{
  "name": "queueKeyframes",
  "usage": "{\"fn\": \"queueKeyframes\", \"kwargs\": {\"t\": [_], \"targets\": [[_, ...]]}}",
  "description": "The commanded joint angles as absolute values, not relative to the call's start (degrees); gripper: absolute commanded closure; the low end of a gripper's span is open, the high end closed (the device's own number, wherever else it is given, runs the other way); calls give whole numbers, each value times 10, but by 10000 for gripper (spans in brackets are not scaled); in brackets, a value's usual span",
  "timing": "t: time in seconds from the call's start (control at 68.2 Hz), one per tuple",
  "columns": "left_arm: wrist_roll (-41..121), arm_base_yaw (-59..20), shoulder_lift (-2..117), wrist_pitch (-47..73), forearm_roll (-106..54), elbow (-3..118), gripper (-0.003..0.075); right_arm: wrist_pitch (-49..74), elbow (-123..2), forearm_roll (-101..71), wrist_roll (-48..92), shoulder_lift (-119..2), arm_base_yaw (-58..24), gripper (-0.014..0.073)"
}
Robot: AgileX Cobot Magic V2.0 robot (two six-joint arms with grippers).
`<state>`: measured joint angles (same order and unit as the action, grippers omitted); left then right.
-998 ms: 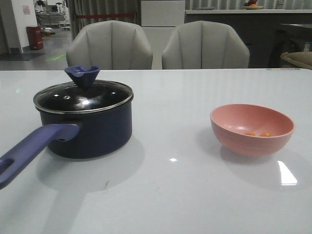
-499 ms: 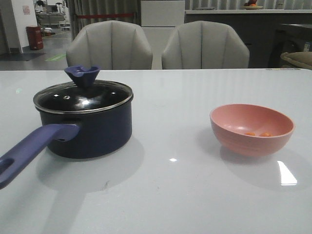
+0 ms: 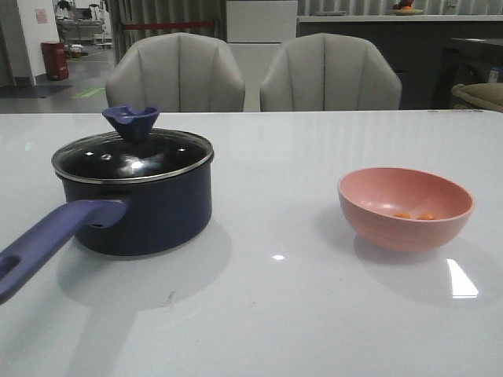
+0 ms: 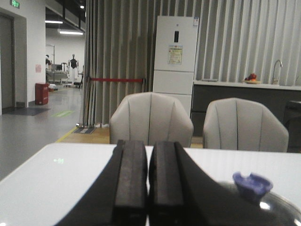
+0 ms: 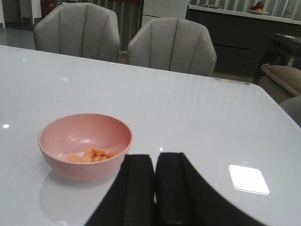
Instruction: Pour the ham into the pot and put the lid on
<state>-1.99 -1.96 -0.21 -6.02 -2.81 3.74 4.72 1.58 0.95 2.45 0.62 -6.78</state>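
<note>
I see white surface (image 3: 275, 314) carrying all. Pot (image 3: 141, 208) front-left, handle toward me; lid (image 3: 132, 155) seated on it. Pink bowl (image 3: 405, 208) well apart to right, ham (image 5: 91, 155) inside. Left end effector (image 4: 148, 183) clenched, empty. Right end effector (image 5: 154, 188) clenched, empty, near bowl.

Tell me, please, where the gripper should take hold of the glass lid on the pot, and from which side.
Probably by the dark blue knob, coming straight down from above. The lid lies flat on the pot, its rim flush with the pot's edge, so only the flared, upright knob gives the fingers something to close around.
</note>
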Motion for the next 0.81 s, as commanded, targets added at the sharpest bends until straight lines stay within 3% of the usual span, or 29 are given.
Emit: {"fn": "queueKeyframes", "kwargs": {"t": [0.0,0.161,0.631,0.689,0.792], "targets": [[-25,-17,28,-51,-33,112,607,0,12,16,24,17,-65,435],[-25,-17,111,51,-31,199,607,0,12,16,24,17,-65,435],[-25,-17,208,69,-88,215,600,0,12,16,24,17,-65,435],[-25,-17,211,70,-87,215,561,0,12,16,24,17,-65,435],[-25,-17,212,70,-74,215,410,0,12,16,24,17,-65,435]]}}
